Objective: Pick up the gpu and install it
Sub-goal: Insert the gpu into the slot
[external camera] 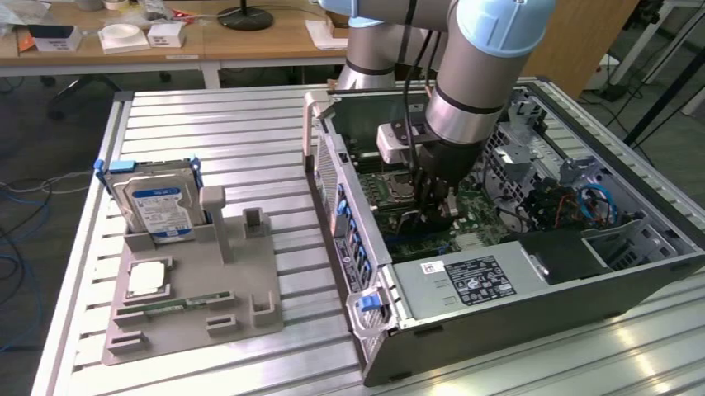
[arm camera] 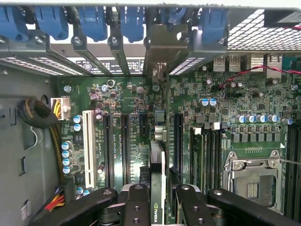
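In the exterior view, the arm reached down into the open computer case (external camera: 529,272), which lay on its side on the slatted tabletop (external camera: 220,148). The tool (external camera: 432,216) hung low over the motherboard (external camera: 430,239), between the case's rear wall and the drive bays. To the exterior view's left, a grey parts holder (external camera: 198,289) kept a silver hard drive (external camera: 157,210) upright, with a processor (external camera: 149,279) and a green memory stick (external camera: 177,305) lying flat, well apart from the case. The card itself was hard to make out here, hidden under the tool.

In the wrist view, the tool (arm camera: 159,207) was closed on the gpu (arm camera: 157,188), its fingers (arm camera: 137,207) pressing either face of the thin card, which was seen edge-on. The card's metal bracket (arm camera: 162,61) reached up to the rear slot openings by the blue latches (arm camera: 94,21). The gpu stood over the motherboard among the long black expansion slots (arm camera: 125,146), close to the board; whether its edge had entered a slot I could not tell.

The risk, as I judge it, was misalignment: a card slightly off the slot line could jam on the slot lip or scrape nearby capacitors (arm camera: 77,120), and the bracket could catch on the rear frame. Room was tight: neighbouring slots just beside the card, memory sockets (arm camera: 207,155) and the processor socket (arm camera: 249,179) on one side, cable bundle (arm camera: 37,115) on the other.
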{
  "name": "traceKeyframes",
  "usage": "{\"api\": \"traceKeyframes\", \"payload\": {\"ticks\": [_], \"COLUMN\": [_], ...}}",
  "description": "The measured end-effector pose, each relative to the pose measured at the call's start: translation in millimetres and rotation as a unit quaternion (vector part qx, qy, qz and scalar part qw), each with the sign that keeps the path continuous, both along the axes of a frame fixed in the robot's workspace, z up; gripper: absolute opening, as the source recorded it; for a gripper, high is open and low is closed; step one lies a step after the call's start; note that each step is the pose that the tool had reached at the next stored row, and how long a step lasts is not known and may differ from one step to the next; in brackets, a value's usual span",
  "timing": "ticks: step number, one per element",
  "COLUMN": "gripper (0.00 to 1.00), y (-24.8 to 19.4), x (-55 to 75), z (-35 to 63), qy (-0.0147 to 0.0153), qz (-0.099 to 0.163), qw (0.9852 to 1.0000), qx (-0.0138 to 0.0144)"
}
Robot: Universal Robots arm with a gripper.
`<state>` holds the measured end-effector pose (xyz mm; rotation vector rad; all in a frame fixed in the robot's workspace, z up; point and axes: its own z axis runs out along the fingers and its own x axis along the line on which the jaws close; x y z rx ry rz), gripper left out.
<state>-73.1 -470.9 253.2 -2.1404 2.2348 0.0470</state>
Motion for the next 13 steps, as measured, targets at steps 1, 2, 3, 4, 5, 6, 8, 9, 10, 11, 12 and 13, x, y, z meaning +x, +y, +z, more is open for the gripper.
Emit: {"api": "traceKeyframes", "payload": {"ticks": [1,2,3,4,5,6,8,9,10,11,12,13], "gripper": [0.26,0.26,0.26,0.26,0.26,0.26,0.26,0.26,0.26,0.26,0.26,0.26], "y": [0.0,0.1,0.1,0.3,0.5,1.0,2.3,2.7,2.7,2.7,2.7,2.8], "x": [-0.1,-0.1,-0.2,-0.2,-0.2,-0.3,-0.3,-0.3,-0.3,-0.3,-0.3,-0.3], "z": [0.5,0.4,0.5,0.6,0.6,0.6,0.6,0.6,0.6,0.6,0.4,0.1], "qy": [0.0000,0.0000,0.0000,0.0000,0.0000,0.0000,0.0000,0.0000,0.0000,-0.0001,-0.0003,-0.0005], "qz": [0.000,0.000,0.000,0.000,0.000,0.000,0.000,0.000,0.000,0.000,0.000,0.000], "qw": [1.0000,1.0000,1.0000,1.0000,1.0000,1.0000,1.0000,1.0000,1.0000,1.0000,1.0000,1.0000], "qx": [0.0000,0.0001,0.0001,0.0000,0.0000,-0.0001,0.0000,-0.0001,0.0000,-0.0001,-0.0001,-0.0001]}}
